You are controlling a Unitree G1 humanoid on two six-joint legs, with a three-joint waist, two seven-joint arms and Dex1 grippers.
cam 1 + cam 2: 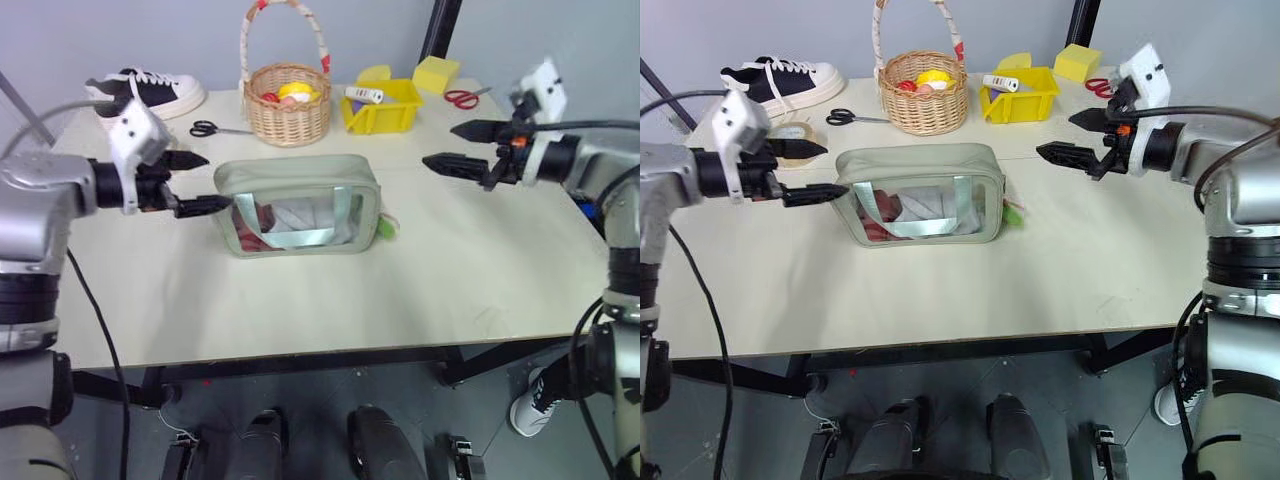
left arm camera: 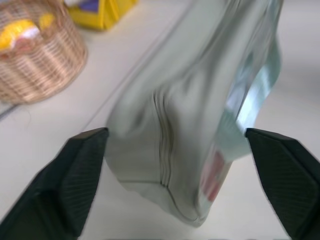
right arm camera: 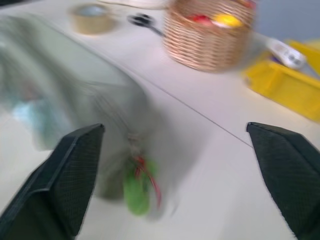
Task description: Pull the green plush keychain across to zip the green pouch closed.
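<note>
- Hovering at the left of the table (image 1: 330,310), the left gripper (image 1: 198,182) points right at the green pouch's left end, its two black fingers spread wide and holding nothing (the lower fingertip sits just beside the pouch wall; contact cannot be told).
- Far left, a black-and-white sneaker (image 1: 148,90) lies near the table's far edge, with black scissors (image 1: 208,128) to its right.
- The green pouch (image 1: 300,205) stands on its long side in the middle of the table, clear window and two pale straps facing the near edge.
- Behind it, a wicker basket (image 1: 288,112) holds red and yellow items.
- The green plush keychain (image 1: 386,227) hangs at the pouch's right end, low against the table (in the right wrist view a red cord ties it to the bag).
- A yellow bin (image 1: 383,105) sits just right of the basket, red scissors (image 1: 462,98) beyond it.
- The right gripper (image 1: 456,146) hovers over the table well right of the pouch, fingers wide apart and empty, pointing left.
</note>
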